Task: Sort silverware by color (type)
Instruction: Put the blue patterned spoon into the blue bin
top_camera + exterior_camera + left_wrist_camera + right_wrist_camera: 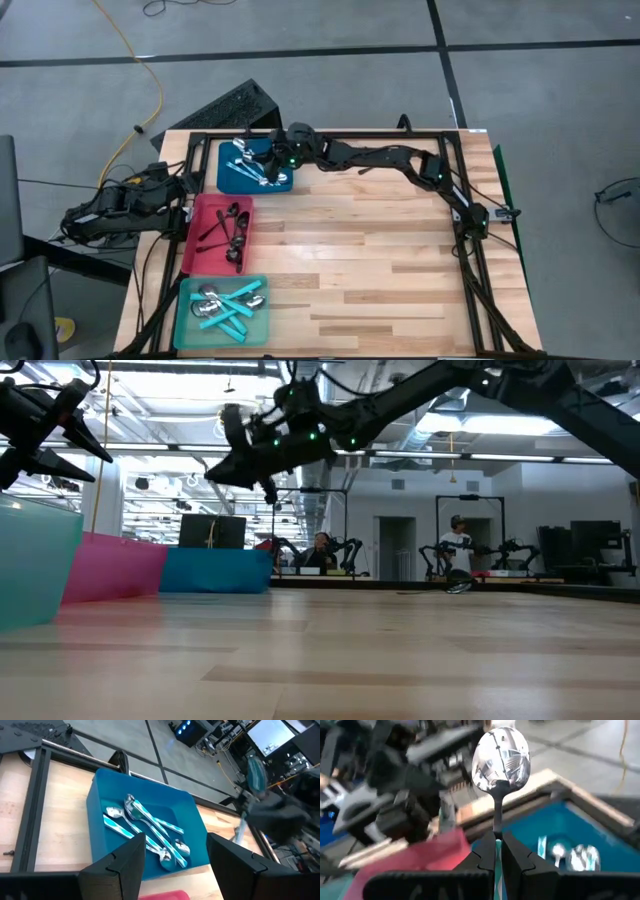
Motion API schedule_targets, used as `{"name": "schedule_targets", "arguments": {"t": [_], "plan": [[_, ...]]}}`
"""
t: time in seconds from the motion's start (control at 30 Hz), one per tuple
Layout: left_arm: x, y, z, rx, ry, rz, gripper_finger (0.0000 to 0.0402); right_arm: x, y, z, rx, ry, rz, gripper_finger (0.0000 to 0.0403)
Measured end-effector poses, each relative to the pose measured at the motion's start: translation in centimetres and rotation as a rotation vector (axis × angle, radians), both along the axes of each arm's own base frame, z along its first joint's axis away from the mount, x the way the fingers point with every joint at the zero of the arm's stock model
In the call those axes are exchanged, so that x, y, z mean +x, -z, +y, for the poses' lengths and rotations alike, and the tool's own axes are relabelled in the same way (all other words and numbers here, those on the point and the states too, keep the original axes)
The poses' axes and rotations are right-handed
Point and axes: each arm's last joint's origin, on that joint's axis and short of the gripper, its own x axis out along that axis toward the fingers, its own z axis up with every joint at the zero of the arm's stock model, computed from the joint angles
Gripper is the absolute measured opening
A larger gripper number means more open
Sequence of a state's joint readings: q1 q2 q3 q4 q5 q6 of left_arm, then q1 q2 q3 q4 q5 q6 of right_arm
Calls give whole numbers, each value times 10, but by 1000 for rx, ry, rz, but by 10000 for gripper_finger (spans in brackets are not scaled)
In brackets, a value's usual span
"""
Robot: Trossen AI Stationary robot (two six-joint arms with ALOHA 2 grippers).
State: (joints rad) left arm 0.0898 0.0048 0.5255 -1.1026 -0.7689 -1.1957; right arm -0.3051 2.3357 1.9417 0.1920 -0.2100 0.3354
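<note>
Left wrist view: five silver spoons [150, 827], blue tray [100, 805].

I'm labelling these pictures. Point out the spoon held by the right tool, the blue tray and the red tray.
spoon [501, 757]: right wrist view, on its shiny bowl.
blue tray [100, 787]: left wrist view, on the bare inner wall.
red tray [205, 210]: high view, on the bare floor near a corner.

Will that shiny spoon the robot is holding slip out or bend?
It probably won't bend: the spoon looks like solid polished metal. It might slip or swivel, since the right end effector pinches only its thin, smooth handle, with the bowl sticking up. It is likely light, being small like those in the blue tray.
</note>
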Motion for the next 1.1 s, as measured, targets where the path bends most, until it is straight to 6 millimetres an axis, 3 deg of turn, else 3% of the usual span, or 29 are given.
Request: {"name": "schedule_targets", "arguments": {"t": [0.4,0.73,0.97,1.1], "plan": [[0,0,0,-1,1,-1,194,6,30,-8,51,-3,27,33],[0,0,0,0,0,0,195,5,32,-12,12,-6,42,33],[0,0,0,3,1,3,194,9,56,-15,50,-11,41,33],[0,0,0,4,1,3,194,10,56,-17,75,-37,12,33]]}}
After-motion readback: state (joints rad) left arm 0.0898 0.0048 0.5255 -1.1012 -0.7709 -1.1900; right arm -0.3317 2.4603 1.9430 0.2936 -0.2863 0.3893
